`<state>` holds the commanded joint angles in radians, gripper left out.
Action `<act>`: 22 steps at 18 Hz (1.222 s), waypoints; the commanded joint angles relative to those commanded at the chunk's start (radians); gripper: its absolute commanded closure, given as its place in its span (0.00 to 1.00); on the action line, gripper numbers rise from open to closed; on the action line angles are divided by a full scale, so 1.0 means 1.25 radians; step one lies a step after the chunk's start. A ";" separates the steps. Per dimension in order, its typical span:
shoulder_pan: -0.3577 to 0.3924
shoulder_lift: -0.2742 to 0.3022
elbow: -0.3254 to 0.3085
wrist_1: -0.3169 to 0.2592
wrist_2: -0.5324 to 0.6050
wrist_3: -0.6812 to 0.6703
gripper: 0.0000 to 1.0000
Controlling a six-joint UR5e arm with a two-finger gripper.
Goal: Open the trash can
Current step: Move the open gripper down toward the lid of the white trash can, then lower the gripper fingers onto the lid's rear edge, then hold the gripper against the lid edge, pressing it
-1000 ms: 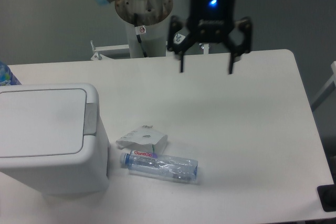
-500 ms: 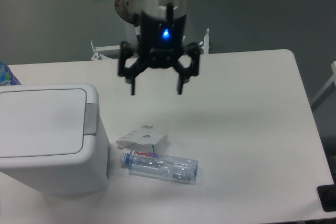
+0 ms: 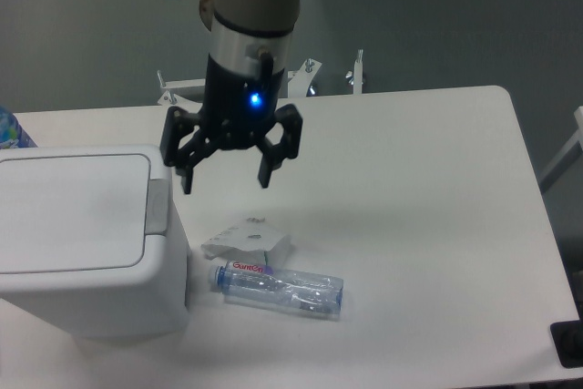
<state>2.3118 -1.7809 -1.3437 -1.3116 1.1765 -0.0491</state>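
The trash can (image 3: 86, 252) is a big white boxy bin at the table's left front, its flat lid down and a grey push tab (image 3: 158, 206) on its right edge. My gripper (image 3: 226, 184) hangs open above the table, just right of the tab and a little above it, with nothing between its fingers. Its left fingertip is close to the bin's top right corner but apart from it.
A small crumpled white carton (image 3: 247, 240) lies right of the bin, and a clear plastic bottle (image 3: 280, 289) lies on its side just in front of it. A blue-capped object (image 3: 9, 129) peeks in at the left edge. The white table (image 3: 428, 207) stretches right.
The gripper has swept left and downward across the table, from the back right toward the bin's push tab, staying open. Bin, carton and bottle have not moved.
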 joint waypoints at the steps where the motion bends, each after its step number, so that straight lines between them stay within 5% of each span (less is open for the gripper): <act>1: -0.004 0.000 -0.007 0.001 0.000 0.000 0.00; 22: -0.028 -0.022 -0.032 0.006 0.004 0.001 0.00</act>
<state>2.2764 -1.8086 -1.3836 -1.3039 1.1812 -0.0476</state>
